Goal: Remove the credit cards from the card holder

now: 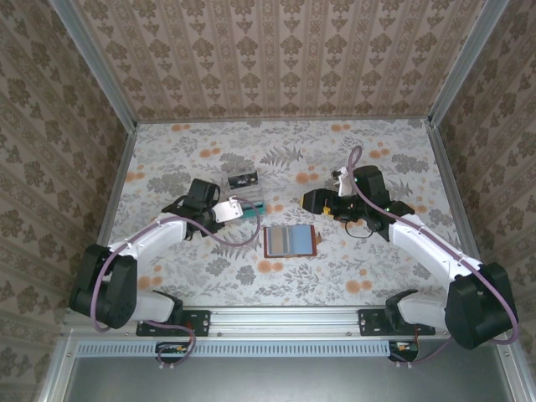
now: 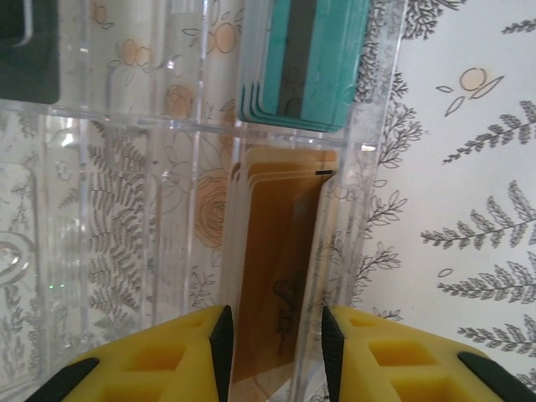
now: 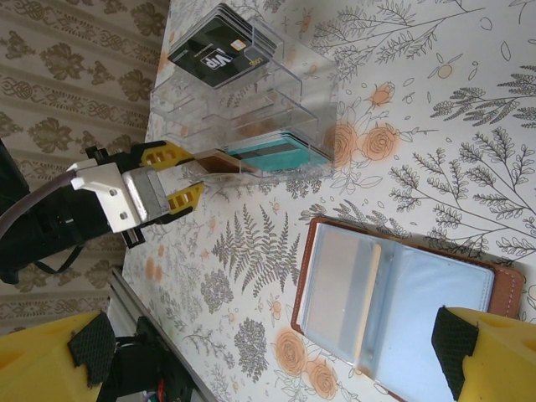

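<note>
The brown leather card holder lies open flat on the table, blue-grey lining up, with a card tucked in one clear pocket. Beyond its far side hovers my right gripper, jaws wide apart and nothing between them; in the top view my right gripper sits just up and right of the holder. My left gripper is at the clear plastic organiser, open. A brown card stands tilted in the end slot between its pads, which sit apart from it. Teal cards fill the slot beyond.
The organiser stands up and left of the holder and also holds black cards at its far end. Metal rails and patterned walls enclose the floral table. The arms' bases sit along the near edge.
</note>
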Available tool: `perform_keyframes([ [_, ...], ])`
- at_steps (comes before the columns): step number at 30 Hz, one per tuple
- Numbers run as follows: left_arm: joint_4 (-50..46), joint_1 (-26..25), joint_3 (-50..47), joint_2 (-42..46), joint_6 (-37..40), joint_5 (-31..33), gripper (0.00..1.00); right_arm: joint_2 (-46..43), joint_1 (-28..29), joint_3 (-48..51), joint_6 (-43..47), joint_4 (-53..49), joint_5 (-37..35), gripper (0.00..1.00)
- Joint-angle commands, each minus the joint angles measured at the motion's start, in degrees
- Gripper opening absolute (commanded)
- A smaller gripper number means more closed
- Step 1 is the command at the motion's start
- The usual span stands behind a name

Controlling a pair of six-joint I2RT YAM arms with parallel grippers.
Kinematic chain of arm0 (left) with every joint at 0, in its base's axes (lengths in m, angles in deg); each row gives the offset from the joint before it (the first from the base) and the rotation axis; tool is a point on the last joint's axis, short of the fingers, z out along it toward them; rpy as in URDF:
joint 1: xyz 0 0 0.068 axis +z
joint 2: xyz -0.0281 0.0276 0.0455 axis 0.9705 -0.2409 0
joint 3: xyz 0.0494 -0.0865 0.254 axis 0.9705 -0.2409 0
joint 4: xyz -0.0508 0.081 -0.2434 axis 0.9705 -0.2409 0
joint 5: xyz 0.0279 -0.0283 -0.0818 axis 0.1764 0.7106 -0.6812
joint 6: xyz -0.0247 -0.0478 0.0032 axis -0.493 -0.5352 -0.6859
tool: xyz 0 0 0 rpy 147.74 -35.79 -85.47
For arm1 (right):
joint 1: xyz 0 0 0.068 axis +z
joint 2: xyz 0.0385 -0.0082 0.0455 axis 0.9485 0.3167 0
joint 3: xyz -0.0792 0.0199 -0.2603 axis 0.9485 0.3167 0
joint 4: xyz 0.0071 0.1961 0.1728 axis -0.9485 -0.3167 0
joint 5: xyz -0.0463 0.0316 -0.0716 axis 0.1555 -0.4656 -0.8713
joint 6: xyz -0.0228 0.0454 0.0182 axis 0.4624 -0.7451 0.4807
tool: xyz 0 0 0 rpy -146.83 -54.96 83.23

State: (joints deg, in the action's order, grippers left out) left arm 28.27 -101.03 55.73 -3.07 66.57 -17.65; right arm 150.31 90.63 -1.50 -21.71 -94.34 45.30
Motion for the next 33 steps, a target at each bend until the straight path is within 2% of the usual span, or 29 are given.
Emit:
perform_keyframes([
  [1, 0.48, 0.52, 0.78, 1.07, 0.61, 0.63, 0.38, 0.49, -0.19, -0.51, -0.13, 0.4, 0.6, 1.0],
  [5, 1.78, 0.51, 0.45, 0.4, 0.82, 2.53, 0.41, 0.56, -0.19, -0.39, -0.24, 0.51, 0.59, 1.0],
  [17, 3.0, 0.73, 3.16, -4.19, -0.62, 6.56, 0.43, 0.41, -0.17, -0.31, -0.16, 0.36, 0.86, 1.0],
  [33, 1.48, 1.07, 3.32, -2.84, -1.0, 4.93, 0.48, 0.19, -0.17, -0.14, -0.12, 0.27, 0.89, 1.0],
])
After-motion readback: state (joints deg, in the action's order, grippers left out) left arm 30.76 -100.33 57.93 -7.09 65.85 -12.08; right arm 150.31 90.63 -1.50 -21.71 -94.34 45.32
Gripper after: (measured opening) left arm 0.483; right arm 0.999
